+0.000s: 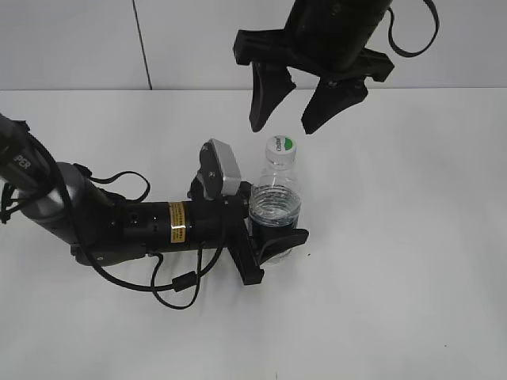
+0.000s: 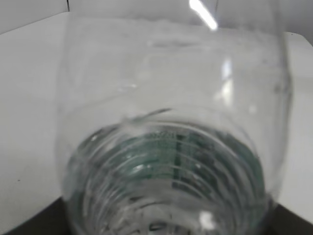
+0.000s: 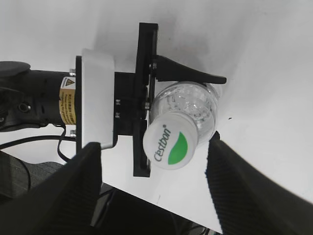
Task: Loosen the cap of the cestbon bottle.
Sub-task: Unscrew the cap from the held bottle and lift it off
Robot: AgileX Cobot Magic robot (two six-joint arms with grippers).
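The clear cestbon bottle [image 1: 276,202] stands upright on the white table, its body ribbed. My left gripper [image 1: 273,218] lies low along the table, shut on the bottle's body from the left. The white cap [image 1: 280,145] with the green leaf mark sits on the neck. In the right wrist view the cap [image 3: 171,144] appears from above between the two dark fingers, nearer the right one. My right gripper [image 1: 283,127] hangs open just over the cap, not touching it, and its fingertips [image 3: 95,152] are spread wide.
The left arm's body and camera block [image 1: 222,170] stretch leftward across the table, with a black cable [image 1: 178,289] looped in front. A grey wall [image 1: 79,39] closes the back. The table's edge [image 3: 195,213] runs below the cap in the right wrist view.
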